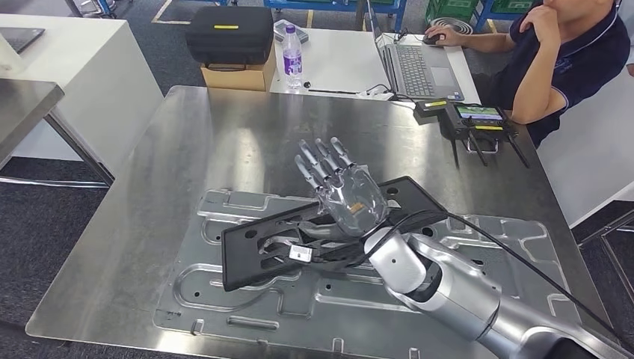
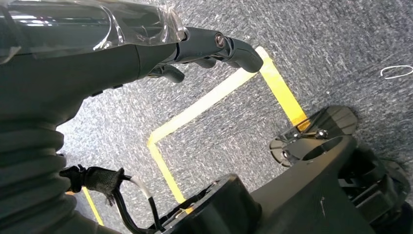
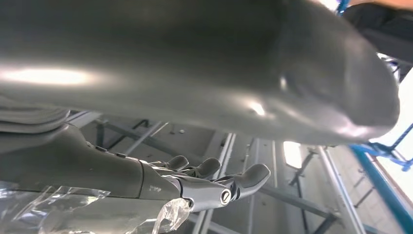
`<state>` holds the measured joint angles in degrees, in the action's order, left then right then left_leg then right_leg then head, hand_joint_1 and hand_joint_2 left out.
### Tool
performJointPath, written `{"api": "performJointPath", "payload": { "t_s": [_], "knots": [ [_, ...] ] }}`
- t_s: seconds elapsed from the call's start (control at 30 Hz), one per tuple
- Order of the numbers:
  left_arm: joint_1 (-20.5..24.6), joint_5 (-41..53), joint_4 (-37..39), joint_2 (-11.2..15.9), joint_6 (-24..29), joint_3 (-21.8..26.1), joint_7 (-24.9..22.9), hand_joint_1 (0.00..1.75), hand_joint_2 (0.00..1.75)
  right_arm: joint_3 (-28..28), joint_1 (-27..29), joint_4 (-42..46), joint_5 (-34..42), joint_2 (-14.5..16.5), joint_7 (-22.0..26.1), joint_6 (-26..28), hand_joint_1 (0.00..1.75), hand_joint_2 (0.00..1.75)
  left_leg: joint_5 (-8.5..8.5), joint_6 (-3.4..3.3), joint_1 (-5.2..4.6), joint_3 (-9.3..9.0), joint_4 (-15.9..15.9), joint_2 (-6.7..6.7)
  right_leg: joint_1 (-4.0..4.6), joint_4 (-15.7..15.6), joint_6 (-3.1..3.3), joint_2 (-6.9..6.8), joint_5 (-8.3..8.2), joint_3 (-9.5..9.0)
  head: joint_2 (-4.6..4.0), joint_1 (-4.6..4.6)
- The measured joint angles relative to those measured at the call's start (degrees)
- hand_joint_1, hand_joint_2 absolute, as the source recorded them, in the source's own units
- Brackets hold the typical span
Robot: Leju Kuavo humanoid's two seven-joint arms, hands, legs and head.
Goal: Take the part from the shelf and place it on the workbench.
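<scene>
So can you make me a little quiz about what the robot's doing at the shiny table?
1. True or false: the right hand is clenched into a fist.
2. What does the black part lie on?
A. the cardboard box
B. the stamped metal panel on the workbench
C. the laptop
3. Fill in: the water bottle has a ___ cap.

Key:
1. False; its fingers are stretched out above the black part.
2. B
3. Purple

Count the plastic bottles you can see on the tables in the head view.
1. A single clear bottle with a purple label stands upright on the white table behind the metal workbench, beside the cardboard box. Others could be out of frame.
</scene>
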<state>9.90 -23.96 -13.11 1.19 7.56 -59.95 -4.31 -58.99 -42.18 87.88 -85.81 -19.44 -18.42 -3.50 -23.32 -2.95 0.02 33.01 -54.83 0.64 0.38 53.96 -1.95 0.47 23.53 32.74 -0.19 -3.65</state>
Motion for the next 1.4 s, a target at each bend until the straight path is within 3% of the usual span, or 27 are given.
{"api": "performJointPath", "payload": {
  "t_s": [0.23,0.37,0.43,0.5,0.57,0.6,0.63,0.67,0.73,0.77,0.83,0.9,0.97,1.0,1.1,1.13,1.17,1.2,1.3,1.33,1.4],
  "knots": [
    [0.0,0.1,0.0,0.0,-1.1,0.0,1.4,0.00,0.00,0.7,0.4,0.4,0.0,-0.5,0.2,-0.2,0.00,0.00,0.00,0.00,-0.01,-0.04,0.0,0.00,0.00,0.0,0.00,0.00,0.00,-0.04,0.01,0.00],
    [0.0,0.1,0.0,0.1,-1.1,0.0,1.3,0.00,0.00,0.7,0.7,0.4,0.0,-0.5,0.4,-0.3,0.00,0.00,0.04,-0.69,-0.38,-0.12,0.0,-0.03,-0.24,-0.2,-0.60,-0.05,-0.30,-0.19,0.01,-0.02],
    [0.1,0.1,0.0,0.0,-1.0,0.0,1.1,0.00,0.00,0.9,0.8,0.4,0.0,-0.5,0.4,-0.3,0.00,0.00,0.80,-1.16,0.01,-0.72,1.0,-0.20,-0.24,0.7,-0.90,-0.03,0.57,-0.01,0.01,0.03],
    [0.1,0.1,0.0,0.0,-1.0,0.0,0.9,0.00,0.00,1.1,0.9,0.4,-0.1,-0.6,0.4,-0.3,0.00,0.00,1.37,-1.50,0.38,-1.22,1.8,-0.40,-0.34,5.7,-1.26,-0.03,4.08,1.94,0.01,0.15],
    [0.1,0.1,0.0,0.0,-0.9,0.0,0.9,0.00,0.00,1.2,1.2,0.4,-0.1,-0.7,0.4,-0.3,0.00,0.00,1.50,-1.54,0.44,-1.19,2.0,-0.46,-0.77,13.9,-1.81,-0.05,8.13,5.29,0.00,0.23],
    [0.0,0.1,0.0,0.0,-0.9,0.0,0.9,0.00,0.00,1.2,1.4,0.4,-0.1,-0.7,0.5,-0.3,0.00,0.00,1.55,-1.45,0.50,-1.13,2.0,-0.46,-1.09,16.7,-2.10,-0.08,9.00,6.37,0.00,0.23],
    [0.0,0.1,0.0,0.0,-0.9,0.0,0.9,0.00,0.00,1.2,1.6,0.4,-0.1,-0.8,0.5,-0.3,0.00,0.00,1.62,-1.29,0.61,-1.07,1.9,-0.46,-1.45,17.4,-2.40,-0.11,8.78,6.49,-0.01,0.24],
    [0.0,0.1,0.0,0.0,-0.8,0.0,0.9,0.00,0.00,1.2,1.7,0.4,-0.1,-0.8,0.6,-0.3,0.00,0.00,1.69,-1.07,0.80,-1.01,1.9,-0.44,-1.82,15.8,-2.74,-0.17,7.50,5.41,-0.01,0.24],
    [0.0,0.2,0.0,0.0,-0.8,0.0,0.9,0.00,0.00,1.2,1.7,0.4,-0.1,-0.8,0.6,-0.3,0.00,0.00,1.71,-0.28,1.23,-0.85,1.5,-0.37,-2.65,7.4,-3.66,-0.32,4.03,0.70,-0.01,0.26],
    [0.1,0.3,0.0,0.0,-0.7,0.0,0.9,0.00,0.00,1.2,1.6,0.4,-0.1,-0.8,0.7,-0.3,0.00,0.00,1.70,0.25,1.36,-0.64,1.3,-0.29,-2.77,3.9,-3.80,-0.12,2.65,-1.26,0.00,0.28],
    [0.3,0.3,0.0,0.1,-0.5,0.0,0.9,0.00,0.00,1.2,1.6,0.4,-0.1,-0.8,0.7,-0.3,0.00,0.00,1.84,1.26,1.26,-0.09,0.8,-0.14,-2.81,1.0,-3.29,0.38,1.82,-2.53,0.01,0.31],
    [0.3,0.3,0.0,0.1,-0.4,0.0,0.8,0.00,0.00,1.2,1.5,0.4,-0.2,-0.7,0.8,-0.3,0.00,0.00,2.30,2.06,1.34,0.52,0.5,-0.01,-2.61,1.4,-1.97,0.59,1.57,-1.57,0.01,0.26],
    [0.1,0.2,0.0,0.1,-0.4,0.0,0.8,0.00,0.00,1.2,1.4,0.4,-0.2,-0.6,0.8,-0.3,0.00,0.00,1.02,2.57,1.67,1.53,-1.0,-0.09,-2.47,1.5,-0.74,0.42,1.11,-0.73,0.01,0.21],
    [0.1,0.2,0.0,0.1,-0.4,0.0,0.7,0.00,0.00,1.2,1.4,0.4,-0.2,-0.6,0.8,-0.3,0.00,0.00,-0.93,2.67,1.73,2.46,-3.3,-0.17,-2.39,1.4,-0.16,0.31,0.70,-0.27,0.01,0.17],
    [0.1,0.2,0.0,0.0,-0.3,0.0,0.7,0.00,0.00,1.2,1.4,0.4,-0.2,-0.5,0.8,-0.3,0.00,0.00,-8.68,2.60,1.51,6.36,-15.3,-0.30,-1.71,1.4,0.88,0.09,-0.61,1.48,-0.01,0.11],
    [0.1,0.2,0.0,0.0,-0.3,0.0,0.7,0.00,0.00,1.2,1.4,0.4,-0.2,-0.5,0.8,-0.3,0.00,0.00,-9.90,2.41,1.36,6.76,-17.9,-0.30,-1.44,1.5,1.01,0.06,-1.07,2.13,-0.01,0.11],
    [0.1,0.2,0.0,0.0,-0.3,0.0,0.7,0.00,0.00,1.2,1.4,0.4,-0.2,-0.5,0.8,-0.3,0.00,0.00,-9.98,2.10,1.15,6.11,-18.3,-0.30,-1.21,1.5,1.08,0.05,-1.52,2.73,-0.01,0.11],
    [0.1,0.2,0.0,0.0,-0.3,0.0,0.7,0.00,0.00,1.2,1.4,0.4,-0.2,-0.5,0.8,-0.3,0.00,0.00,-9.06,1.68,0.87,4.26,-16.3,-0.30,-1.02,1.5,1.10,0.05,-1.97,3.27,0.00,0.11],
    [0.4,0.2,0.0,0.0,-0.3,0.1,0.7,0.00,0.00,1.2,1.4,0.4,-0.2,-0.5,0.8,-0.3,0.00,0.00,-5.69,0.19,-0.21,-4.38,-3.9,-0.42,-0.67,1.5,0.95,0.01,-3.21,4.30,0.00,0.11],
    [0.6,0.2,0.0,0.0,-0.3,0.1,0.7,0.00,0.00,1.2,1.4,0.4,-0.2,-0.5,0.8,-0.3,0.00,0.00,-5.20,0.03,-0.56,-6.13,-1.1,-0.50,-0.62,1.4,0.82,-0.01,-3.65,4.41,0.00,0.15],
    [1.0,0.3,0.0,-0.1,-0.3,0.1,0.7,0.00,0.00,1.3,1.1,0.4,-0.2,-0.6,0.9,-0.3,0.00,0.00,-4.68,0.12,-1.03,-6.88,0.8,-0.64,-0.66,1.2,0.40,-0.03,-4.57,4.50,0.01,0.20]
  ]
}}
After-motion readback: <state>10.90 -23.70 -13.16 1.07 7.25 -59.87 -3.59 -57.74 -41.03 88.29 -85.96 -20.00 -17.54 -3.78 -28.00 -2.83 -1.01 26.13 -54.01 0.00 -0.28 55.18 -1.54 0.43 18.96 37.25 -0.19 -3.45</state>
